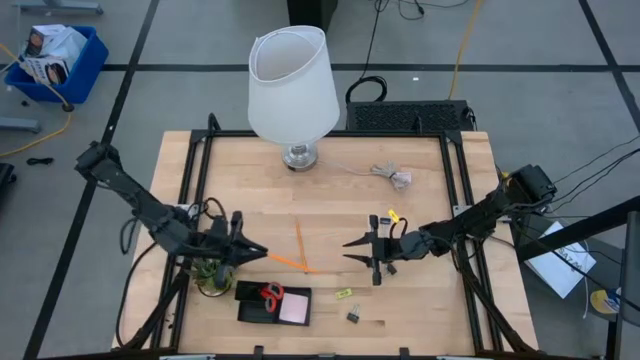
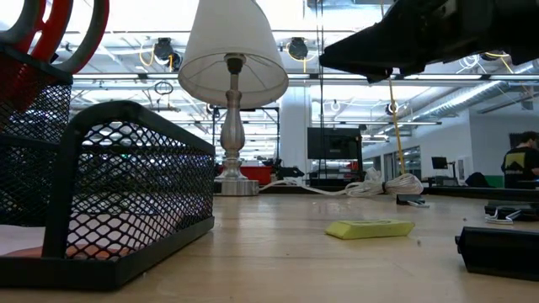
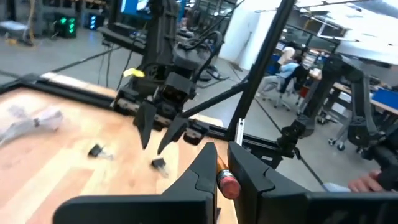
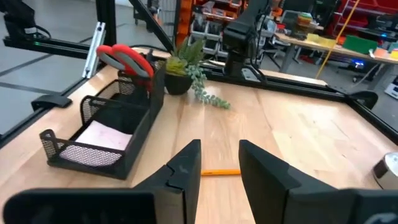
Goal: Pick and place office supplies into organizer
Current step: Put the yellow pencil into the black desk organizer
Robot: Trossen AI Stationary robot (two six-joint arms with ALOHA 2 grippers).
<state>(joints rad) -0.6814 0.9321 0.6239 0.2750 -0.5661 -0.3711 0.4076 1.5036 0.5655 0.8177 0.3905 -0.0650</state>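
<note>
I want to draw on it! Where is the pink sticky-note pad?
The pink sticky-note pad lies inside the black organizer at the table's near edge in the high view, just right of the red-handled scissors.

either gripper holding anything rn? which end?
Left gripper is shut on an orange pencil, pinched at its eraser end. Right gripper is open, holding nothing.

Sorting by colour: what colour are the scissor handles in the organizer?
Red, clearest in the right wrist view: scissor handles.
</note>
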